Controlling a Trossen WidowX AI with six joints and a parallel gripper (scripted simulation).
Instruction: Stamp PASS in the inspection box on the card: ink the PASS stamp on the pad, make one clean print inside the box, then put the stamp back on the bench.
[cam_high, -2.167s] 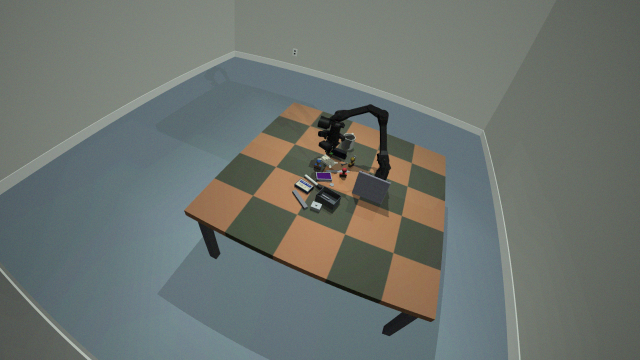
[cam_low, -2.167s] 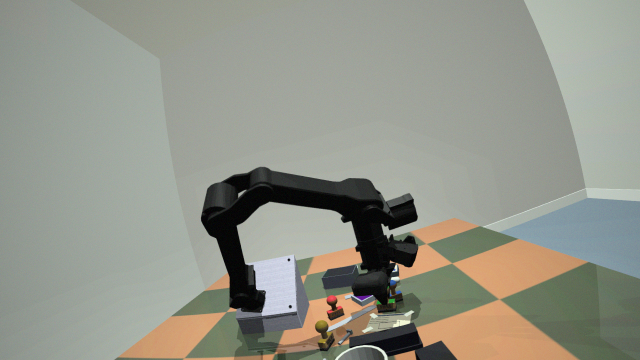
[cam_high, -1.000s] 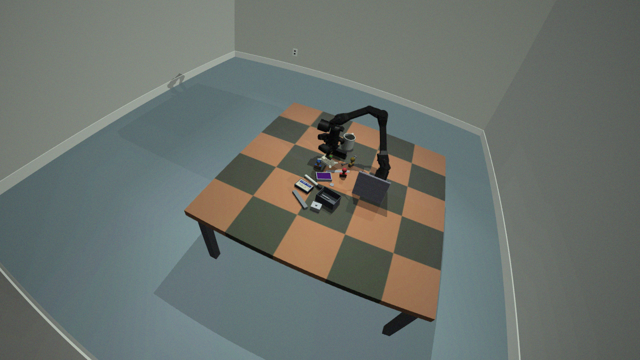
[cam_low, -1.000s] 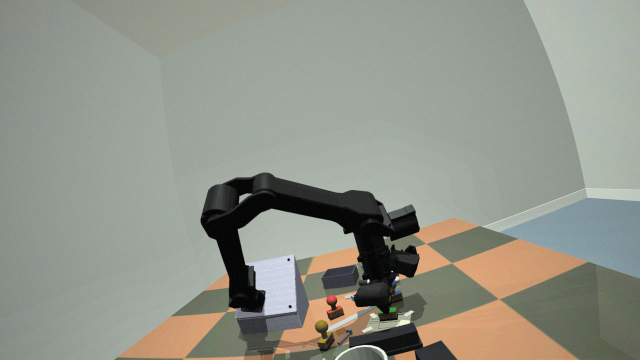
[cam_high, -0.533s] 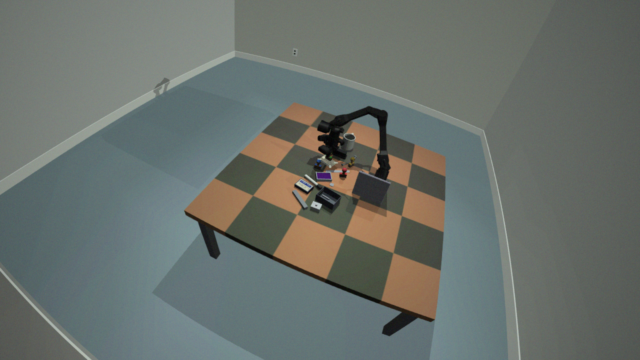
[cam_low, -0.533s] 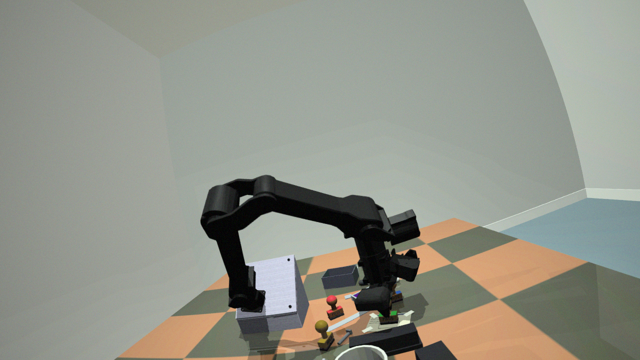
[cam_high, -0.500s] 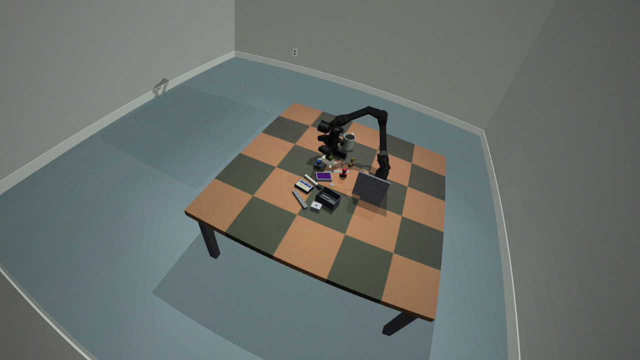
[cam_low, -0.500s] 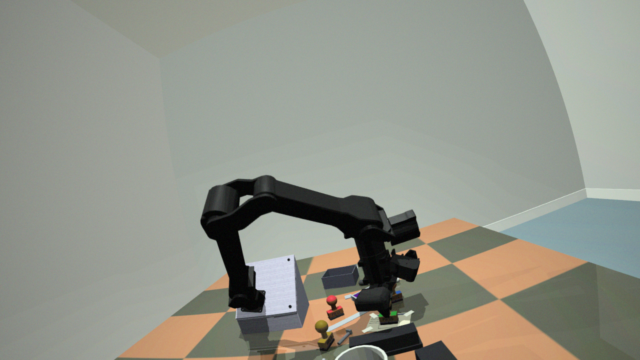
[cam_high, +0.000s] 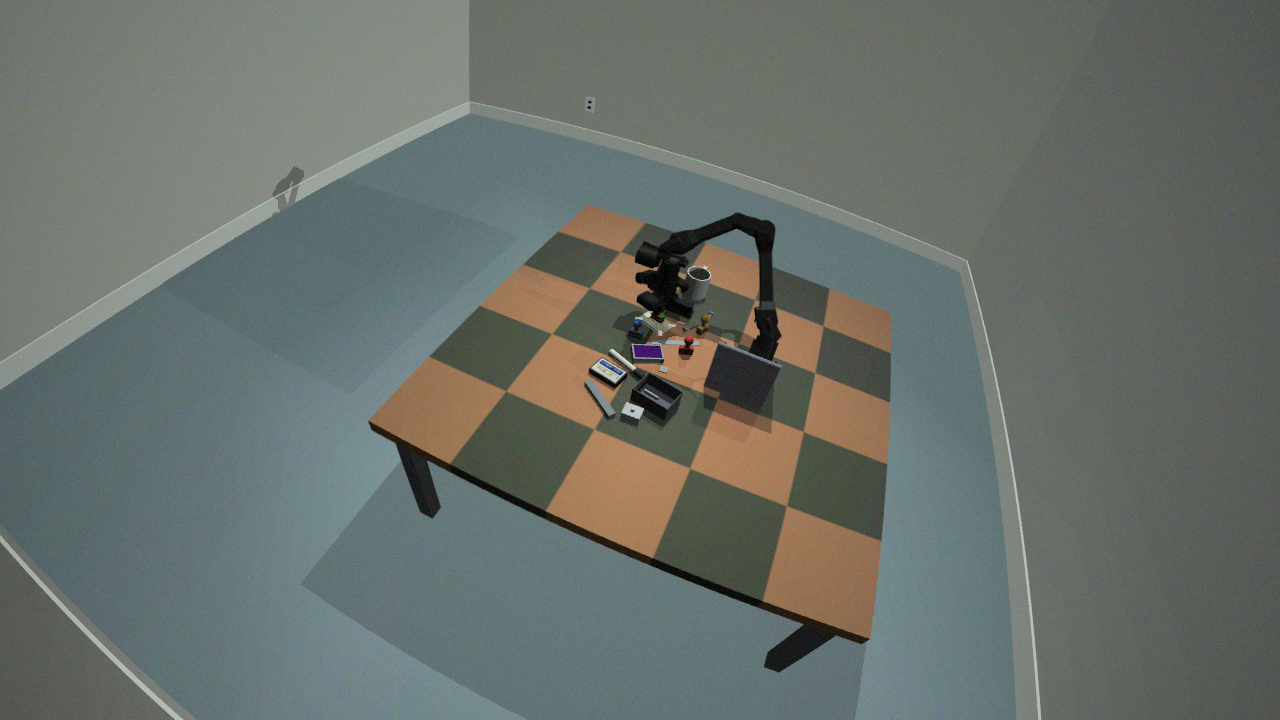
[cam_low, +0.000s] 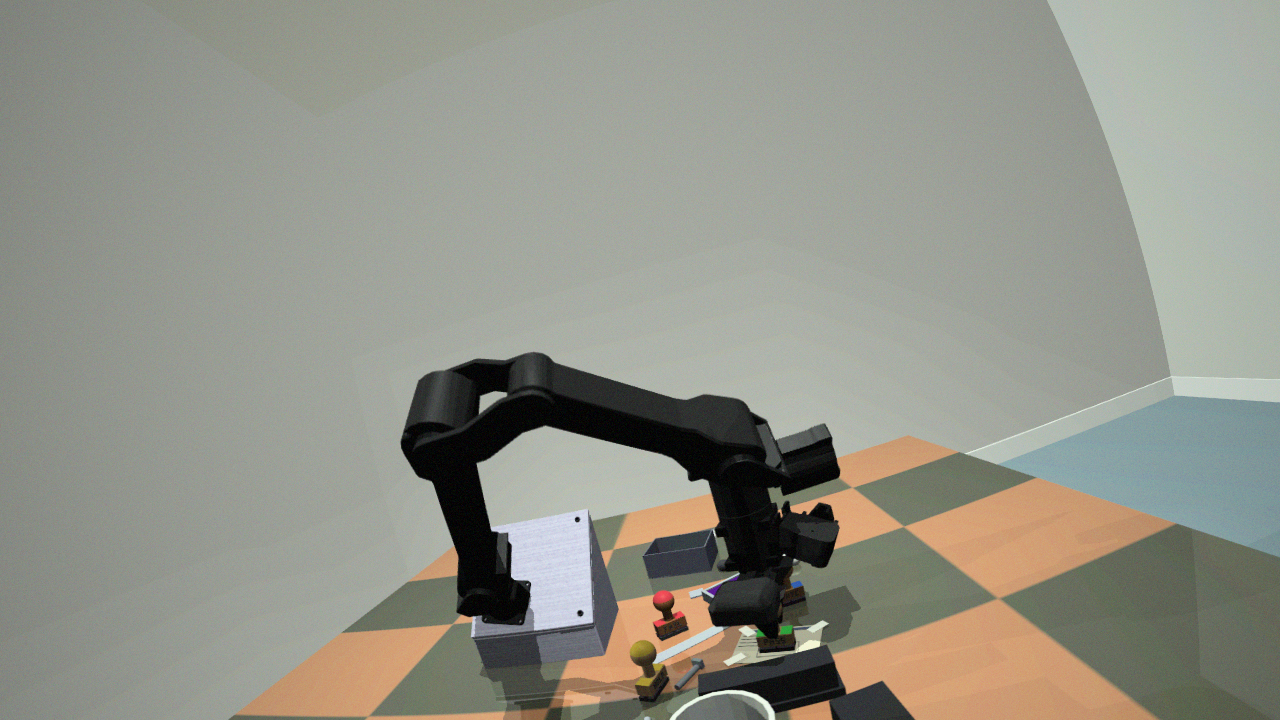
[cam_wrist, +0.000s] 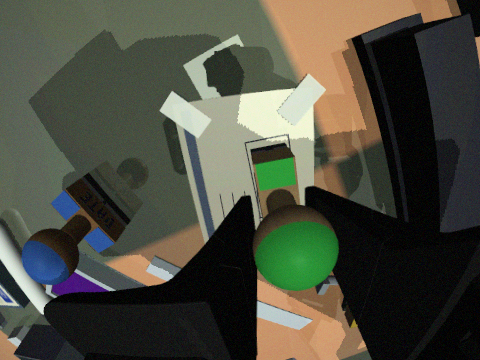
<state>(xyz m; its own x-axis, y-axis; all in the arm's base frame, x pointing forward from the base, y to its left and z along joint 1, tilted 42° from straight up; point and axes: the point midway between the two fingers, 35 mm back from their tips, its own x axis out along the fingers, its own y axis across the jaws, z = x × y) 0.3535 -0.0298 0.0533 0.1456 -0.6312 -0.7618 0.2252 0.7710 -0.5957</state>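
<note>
My gripper (cam_wrist: 278, 200) (cam_low: 769, 625) (cam_high: 660, 311) is shut on the PASS stamp (cam_wrist: 295, 255) (cam_low: 775, 639), which has a green knob and a green-banded base. It holds the stamp upright. The stamp's base sits low on the pale card (cam_wrist: 216, 160) (cam_low: 744, 637), which is taped at its corners. The base covers most of the outlined inspection box (cam_wrist: 247, 144). I cannot tell whether the base presses on the paper. The purple ink pad (cam_high: 647, 351) (cam_wrist: 75, 287) lies to the left of the card, partly hidden in the wrist view.
A blue-knobbed stamp (cam_wrist: 50, 260) (cam_high: 638, 327) stands beside the pad. A red stamp (cam_low: 665, 613) and a yellow stamp (cam_low: 646, 667) stand near the arm's grey base block (cam_low: 554, 591). A mug (cam_high: 698, 282), black blocks (cam_low: 769, 677) and an open dark tray (cam_high: 656, 396) crowd around.
</note>
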